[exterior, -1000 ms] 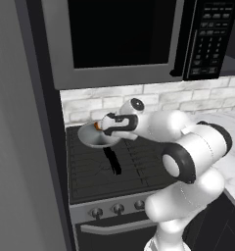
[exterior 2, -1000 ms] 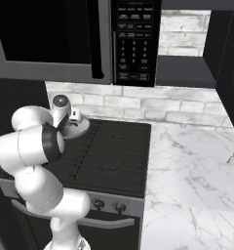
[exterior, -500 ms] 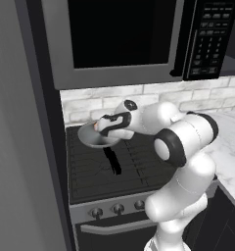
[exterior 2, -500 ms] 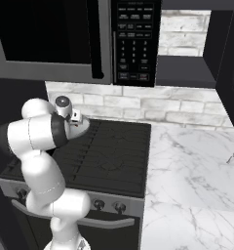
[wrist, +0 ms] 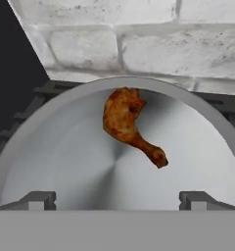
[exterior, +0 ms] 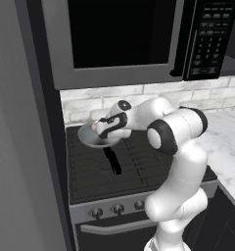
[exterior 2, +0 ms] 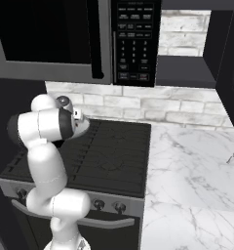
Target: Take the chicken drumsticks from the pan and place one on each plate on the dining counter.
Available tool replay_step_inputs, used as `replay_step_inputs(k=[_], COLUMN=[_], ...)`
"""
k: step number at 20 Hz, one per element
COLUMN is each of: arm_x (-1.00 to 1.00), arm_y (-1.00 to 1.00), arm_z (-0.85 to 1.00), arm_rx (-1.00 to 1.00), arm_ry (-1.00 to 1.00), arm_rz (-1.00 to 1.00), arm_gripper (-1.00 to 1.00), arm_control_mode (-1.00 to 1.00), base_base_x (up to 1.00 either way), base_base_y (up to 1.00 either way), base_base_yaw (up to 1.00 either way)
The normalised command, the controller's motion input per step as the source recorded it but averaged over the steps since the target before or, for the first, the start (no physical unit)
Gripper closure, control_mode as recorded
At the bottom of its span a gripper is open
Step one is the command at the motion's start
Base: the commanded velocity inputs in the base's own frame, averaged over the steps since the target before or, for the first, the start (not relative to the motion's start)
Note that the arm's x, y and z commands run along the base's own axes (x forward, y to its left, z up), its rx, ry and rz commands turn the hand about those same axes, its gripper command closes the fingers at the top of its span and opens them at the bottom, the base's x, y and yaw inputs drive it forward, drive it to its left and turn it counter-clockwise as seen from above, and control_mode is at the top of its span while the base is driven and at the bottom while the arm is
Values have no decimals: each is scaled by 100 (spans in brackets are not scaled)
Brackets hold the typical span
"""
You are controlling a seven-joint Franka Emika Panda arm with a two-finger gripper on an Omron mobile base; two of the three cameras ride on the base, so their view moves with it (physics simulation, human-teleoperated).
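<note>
Left base view: claw [exterior: 101, 128] low over pan [exterior: 90, 138] on stove [exterior: 134, 166], black pan handle [exterior: 112, 160] pointing toward camera.

Right base view: arm [exterior 2: 46, 132] bent over stove's left back corner.

Hand view: claw [wrist: 117, 198] fingers wide apart, empty; chicken drumstick [wrist: 126, 122] lying in pan [wrist: 51, 147] just ahead between fingertips, not touching; brick wall [wrist: 139, 39] beyond.

tool [wrist: 117, 198] lowered closer over pan [wrist: 65, 147]

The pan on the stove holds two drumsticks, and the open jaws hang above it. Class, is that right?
Not quite: the hand view shows one drumstick lying in the pan, not two. The rest stands: the pan sits on the stove and the jaws hang open above it.
</note>
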Motion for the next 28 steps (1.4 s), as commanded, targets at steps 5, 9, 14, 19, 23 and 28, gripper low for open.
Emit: replay_step_inputs(k=[5,9,14,19,23,28], arm_x=[37,31,29,25,14,3], arm_y=[7,10,7,1,0,2], arm_z=[-3,-9,-16,-13,-14,-14], arm_rx=[-3,0,0,-1,-1,0], arm_ry=[1,5,3,0,0,0], arm_rz=[0,0,0,0,0,0], arm_gripper=[-100,-100,-100,-100,-100,-100], arm_control_mode=[-100,-100,-100,-100,-100,-100], base_base_x=[0,0,0,0,0,0], base_base_y=[0,0,0,0,0,0], base_base_yaw=[0,0,0,0,0,0])
